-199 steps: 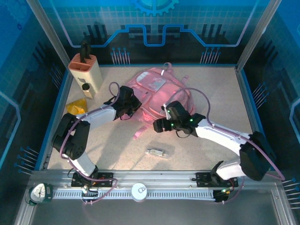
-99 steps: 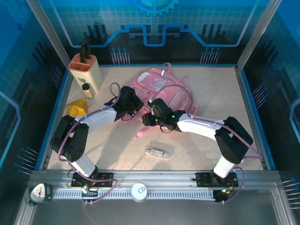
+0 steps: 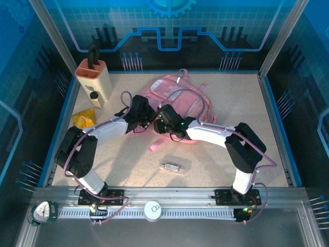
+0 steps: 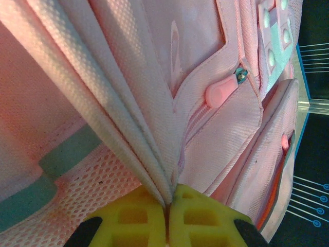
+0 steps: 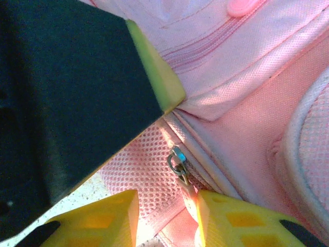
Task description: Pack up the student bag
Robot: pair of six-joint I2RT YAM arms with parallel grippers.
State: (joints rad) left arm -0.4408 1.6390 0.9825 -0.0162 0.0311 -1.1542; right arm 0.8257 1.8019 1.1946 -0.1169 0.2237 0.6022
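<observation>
The student bag (image 3: 181, 98), a pink backpack, lies at the table's back middle. My left gripper (image 3: 148, 119) is at its near left edge. In the left wrist view the yellow fingers (image 4: 139, 218) are shut on a fold of the bag's pink fabric (image 4: 154, 170), with a pink zip tab (image 4: 220, 93) further up. My right gripper (image 3: 161, 125) sits just right of the left one. In the right wrist view it (image 5: 167, 211) stands open, and a metal zip pull (image 5: 179, 163) on the bag's mesh side lies between its fingers. The left gripper's finger (image 5: 154, 77) is close above.
A beige holder with an orange-pink top (image 3: 94, 81) stands at the back left, with a yellow packet (image 3: 85, 117) in front of it. A small clear item (image 3: 171, 166) lies on the table near the front. A pink strap (image 3: 154, 145) trails toward it.
My right gripper has swept left across the bag's near edge to meet the left gripper. The left gripper has held its place on the bag.
</observation>
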